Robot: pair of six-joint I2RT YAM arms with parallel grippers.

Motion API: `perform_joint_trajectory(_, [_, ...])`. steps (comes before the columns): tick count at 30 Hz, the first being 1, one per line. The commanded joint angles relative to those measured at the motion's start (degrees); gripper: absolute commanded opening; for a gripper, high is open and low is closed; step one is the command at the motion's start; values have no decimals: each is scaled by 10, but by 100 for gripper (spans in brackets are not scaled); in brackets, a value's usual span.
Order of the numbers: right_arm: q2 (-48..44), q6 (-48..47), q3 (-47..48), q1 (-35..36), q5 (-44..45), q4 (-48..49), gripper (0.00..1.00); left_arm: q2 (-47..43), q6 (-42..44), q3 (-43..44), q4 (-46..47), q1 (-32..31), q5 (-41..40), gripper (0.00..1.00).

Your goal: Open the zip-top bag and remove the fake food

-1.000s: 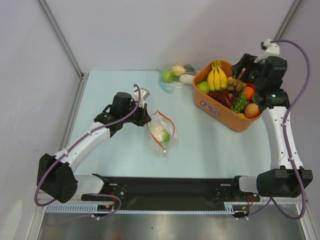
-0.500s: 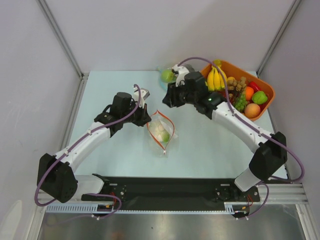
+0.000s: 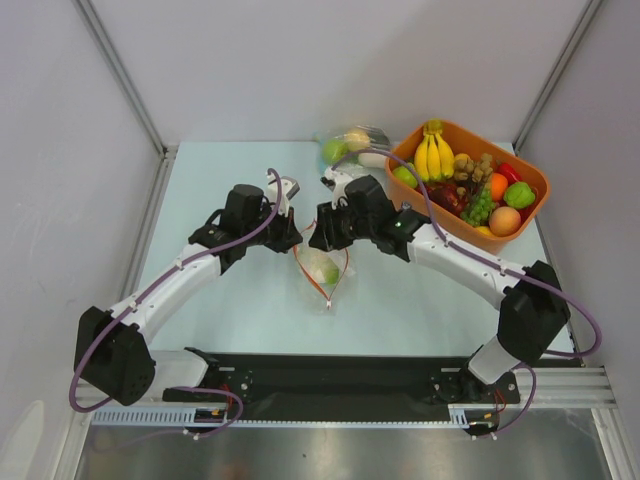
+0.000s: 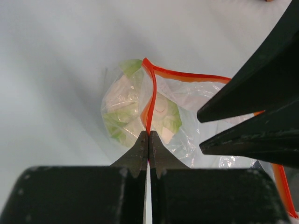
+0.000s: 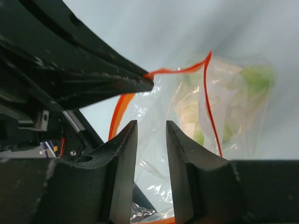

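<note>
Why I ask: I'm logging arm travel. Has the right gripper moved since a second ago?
Yes. The right gripper has swung left, away from the orange basket, and now sits at the zip-top bag, opposite the left gripper.

A pale desk boxed in by white walls.
We saw a light blue-green desk (image 3: 420, 310) under soft, even light, closed in by plain white wall panels (image 3: 300, 60) joined at a left metal post (image 3: 120, 70) and a right metal post (image 3: 555, 75). A black rail (image 3: 340, 375) ran along its near edge.
</note>
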Motion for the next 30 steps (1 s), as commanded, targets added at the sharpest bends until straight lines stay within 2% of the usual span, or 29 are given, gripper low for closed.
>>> perform_joint_trajectory(1, [-30, 27, -21, 17, -10, 21, 35, -3, 9, 11, 3, -1, 4, 0])
perform_joint_trajectory(11, [-5, -7, -23, 47, 97, -31, 34, -2, 9, 11, 2, 0, 4, 0])
perform_joint_trajectory(23, [72, -25, 4, 54, 139, -38, 35, 1, 10, 11, 3, -1, 6, 0])
perform_joint_trajectory(30, [84, -24, 13, 55, 194, -33, 43, 4, 10, 11, 3, -1, 8, 0])
